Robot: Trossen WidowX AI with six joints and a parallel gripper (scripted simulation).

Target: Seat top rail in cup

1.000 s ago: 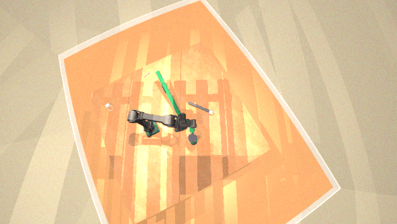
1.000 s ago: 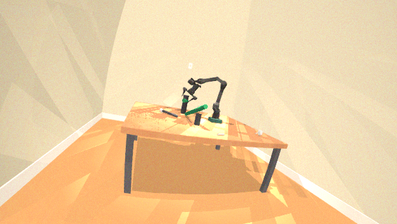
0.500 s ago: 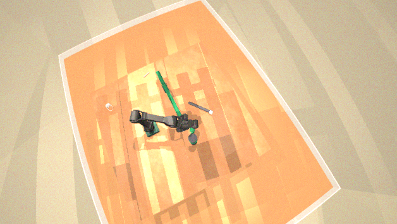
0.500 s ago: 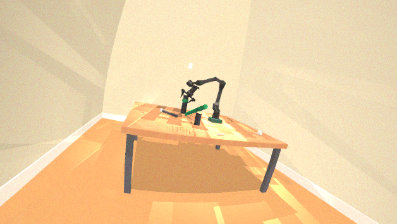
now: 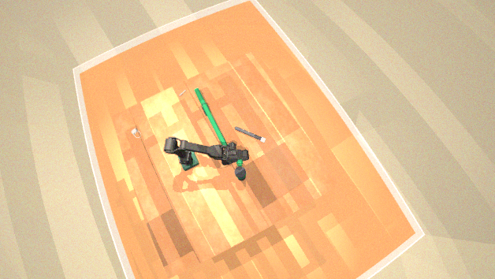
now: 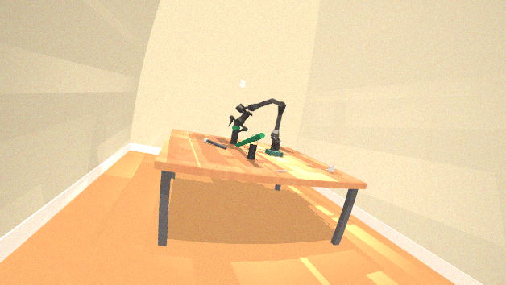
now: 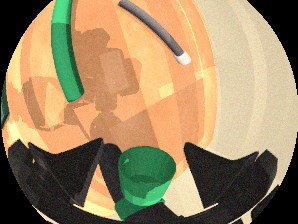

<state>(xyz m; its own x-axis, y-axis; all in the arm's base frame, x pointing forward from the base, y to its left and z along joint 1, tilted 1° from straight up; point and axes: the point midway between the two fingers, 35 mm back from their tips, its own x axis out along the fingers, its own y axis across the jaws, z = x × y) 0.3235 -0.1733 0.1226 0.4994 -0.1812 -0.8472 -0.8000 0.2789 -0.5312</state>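
The green rail (image 5: pixel 213 118) (image 6: pixel 249 140) (image 7: pixel 62 42) slopes from its raised far end down toward the table. Its cut end is low and apart from the cup. The short dark post (image 6: pixel 251 152) stands under the rail; the loop cap is too small to make out. The green rail-end cup (image 5: pixel 240 161) (image 7: pixel 146 172) is empty, its mouth facing the wrist camera. It hangs high on the big dark post (image 5: pixel 240 173) (image 6: pixel 234 137), at the green band (image 6: pixel 238 128). My gripper (image 6: pixel 238 123) (image 7: pixel 144 145) is open, its fingers on either side of the cup, away from the rail.
A grey bar with a white end (image 5: pixel 249 134) (image 6: pixel 216 144) (image 7: pixel 155 26) lies beside the rail. A small white ringed piece (image 5: pixel 135 131) (image 6: pixel 331 168) and a thin pale pin (image 5: pixel 182 93) (image 6: pixel 281 171) lie farther off. The arm's green base (image 5: pixel 191 163) (image 6: pixel 274 153) stands on the table.
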